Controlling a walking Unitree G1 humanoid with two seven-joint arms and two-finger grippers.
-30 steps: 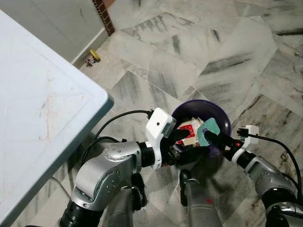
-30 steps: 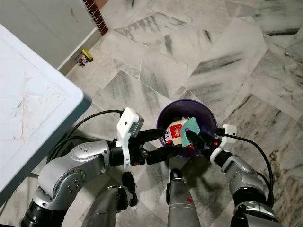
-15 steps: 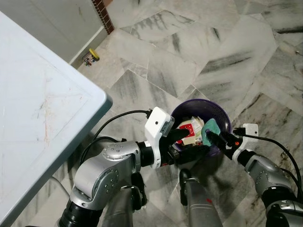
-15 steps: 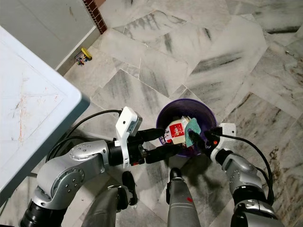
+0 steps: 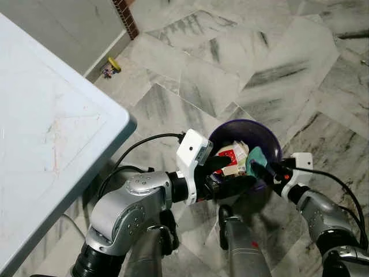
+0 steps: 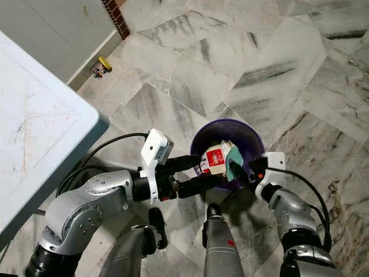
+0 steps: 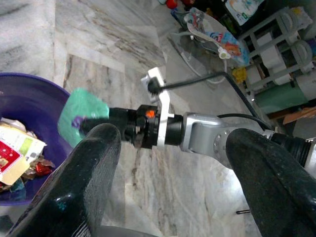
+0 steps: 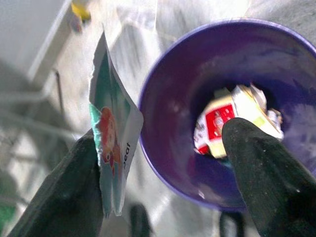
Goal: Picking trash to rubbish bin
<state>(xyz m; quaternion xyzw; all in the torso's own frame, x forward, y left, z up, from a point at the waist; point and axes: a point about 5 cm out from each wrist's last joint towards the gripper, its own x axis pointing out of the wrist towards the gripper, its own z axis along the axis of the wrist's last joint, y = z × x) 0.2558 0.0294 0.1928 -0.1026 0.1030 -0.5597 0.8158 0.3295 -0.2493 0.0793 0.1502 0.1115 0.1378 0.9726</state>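
Observation:
A purple bin stands on the marble floor in front of me, with a red and white carton and other scraps inside. A teal packet hangs edge-on just inside the bin's right rim, leaning against one finger of my right gripper. That gripper's fingers stand wide apart in the right wrist view, so it is open around the packet. At the bin's near left rim my left gripper is open and holds nothing.
A white table fills the left side, its corner close to my left elbow. A small yellow toy lies by the wall at the back. My own legs are just below the bin. Shelves and bags show beyond my right arm.
The teal packet now looks narrower and still hangs over the bin at about the same height. The right wrist has shifted only slightly. My left arm has stayed where it was.

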